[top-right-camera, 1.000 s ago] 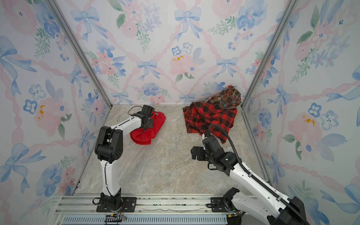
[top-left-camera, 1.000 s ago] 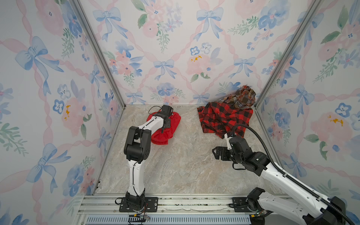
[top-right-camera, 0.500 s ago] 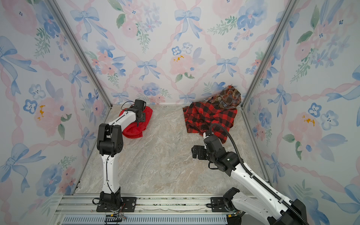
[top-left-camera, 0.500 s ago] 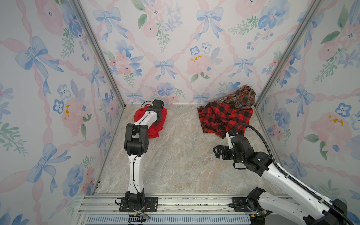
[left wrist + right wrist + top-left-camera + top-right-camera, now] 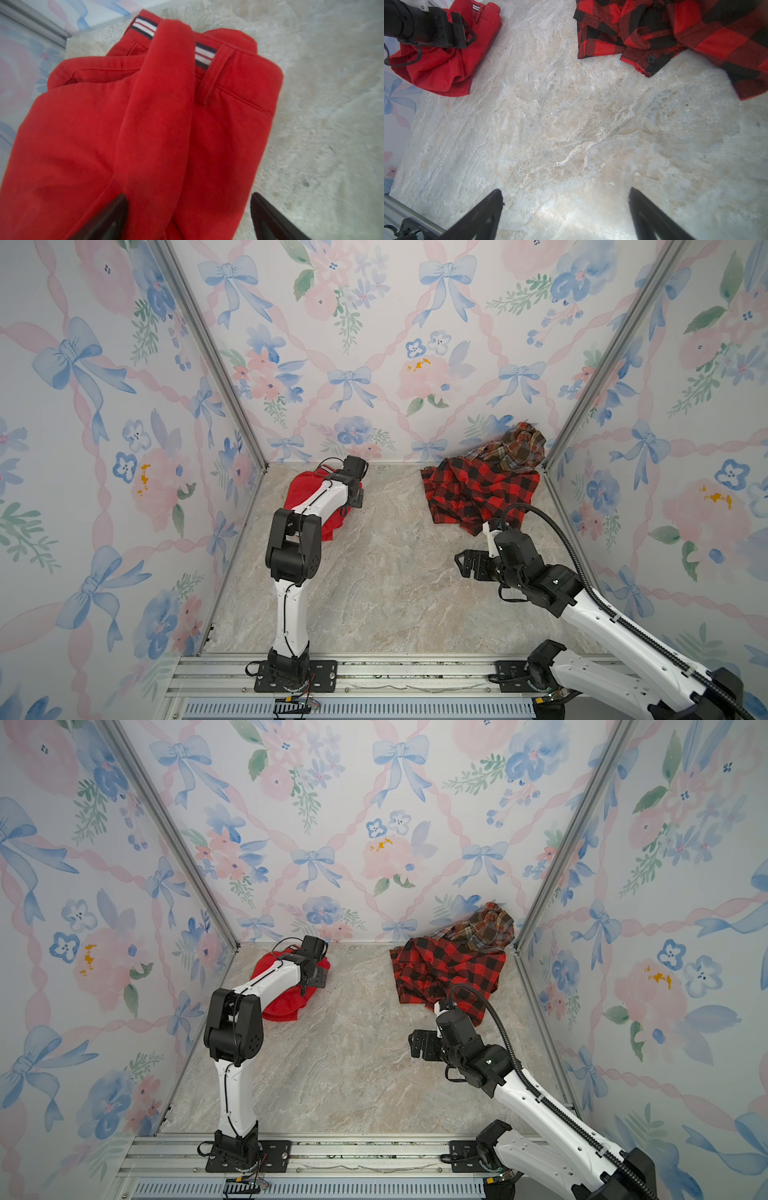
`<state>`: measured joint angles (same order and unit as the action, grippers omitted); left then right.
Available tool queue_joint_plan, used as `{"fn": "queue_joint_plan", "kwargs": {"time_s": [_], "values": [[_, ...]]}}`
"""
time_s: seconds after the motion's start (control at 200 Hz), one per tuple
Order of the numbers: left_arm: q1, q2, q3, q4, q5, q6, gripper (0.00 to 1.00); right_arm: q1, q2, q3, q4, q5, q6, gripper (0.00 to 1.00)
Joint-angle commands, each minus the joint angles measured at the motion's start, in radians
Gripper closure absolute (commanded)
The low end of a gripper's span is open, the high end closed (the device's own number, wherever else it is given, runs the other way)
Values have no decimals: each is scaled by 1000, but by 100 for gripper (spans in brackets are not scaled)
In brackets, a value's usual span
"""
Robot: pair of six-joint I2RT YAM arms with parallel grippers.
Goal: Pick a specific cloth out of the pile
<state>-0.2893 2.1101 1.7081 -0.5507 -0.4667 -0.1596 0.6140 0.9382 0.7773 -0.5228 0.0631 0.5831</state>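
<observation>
The cloth (image 5: 301,489) (image 5: 282,1002) is plain bright red and lies crumpled on the marble table near the back left corner, apart from the pile. Its white, black and red striped trim (image 5: 145,27) shows in the left wrist view. My left gripper (image 5: 356,493) (image 5: 318,977) (image 5: 188,197) hovers over the cloth's right edge, open, its fingers straddling a red fold (image 5: 158,124) without pinching it. The pile, a red-and-black check shirt (image 5: 478,489) (image 5: 449,969) (image 5: 695,31) under a brown plaid shirt (image 5: 515,448), sits in the back right corner. My right gripper (image 5: 463,566) (image 5: 417,1044) (image 5: 565,193) stands open and empty over bare table.
Floral walls close the table on the left, back and right, with metal posts in the back corners (image 5: 249,435). The left arm's elbow (image 5: 295,547) stands in front of the cloth. An aluminium rail (image 5: 374,672) runs along the front edge. Bare marble (image 5: 395,580) lies between the arms.
The left gripper carried the cloth left and back toward the corner, then opened and let it go. The cloth now rests on the table. The right arm has barely moved.
</observation>
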Motion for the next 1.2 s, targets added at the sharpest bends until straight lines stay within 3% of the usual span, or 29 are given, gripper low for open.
{"fn": "queue_joint_plan", "kwargs": {"time_s": [0.0,0.145,0.24,0.355,0.435,0.52,0.585,0.625,0.67,0.775,0.83,0.875,1.09,1.135,1.195], "values": [[-21,-70,-5,-37,-6,-2,2,-19,-4,17,-7,3,-16,3],[-41,-145,-23,-37,45,-9,2,-40,-6,27,-17,-2,-26,3],[-73,-281,-120,1,103,-23,2,-88,-24,31,-36,-13,-44,3],[-97,-544,-428,182,90,-63,2,-225,-62,8,-52,-42,-91,3],[-96,-742,-723,368,-5,-84,2,-352,-95,-37,-38,-52,-130,3],[-98,-924,-1101,693,-181,-38,2,-488,-143,-149,68,-32,-192,3],[-91,-1019,-1359,1036,-233,50,2,-561,-188,-269,222,7,-240,3],[-78,-1073,-1359,965,-212,7,2,-576,-212,-344,332,67,-265,3],[-68,-1105,-1403,1062,-185,52,2,-580,-227,-416,471,116,-301,3],[-4,-1109,-1526,1293,-102,91,2,-598,-204,-436,558,145,-443,3],[38,-1059,-1570,1360,-87,75,2,-599,-169,-466,634,183,-496,3],[74,-993,-1621,1511,-50,81,2,-602,-136,-480,675,187,-532,3],[149,-775,-1610,1818,79,139,2,-604,20,-514,875,148,-513,3],[168,-704,-1577,1819,113,139,2,-601,54,-540,995,135,-510,3],[188,-542,-1554,1956,141,140,2,-602,105,-578,1162,101,-510,3]]}}
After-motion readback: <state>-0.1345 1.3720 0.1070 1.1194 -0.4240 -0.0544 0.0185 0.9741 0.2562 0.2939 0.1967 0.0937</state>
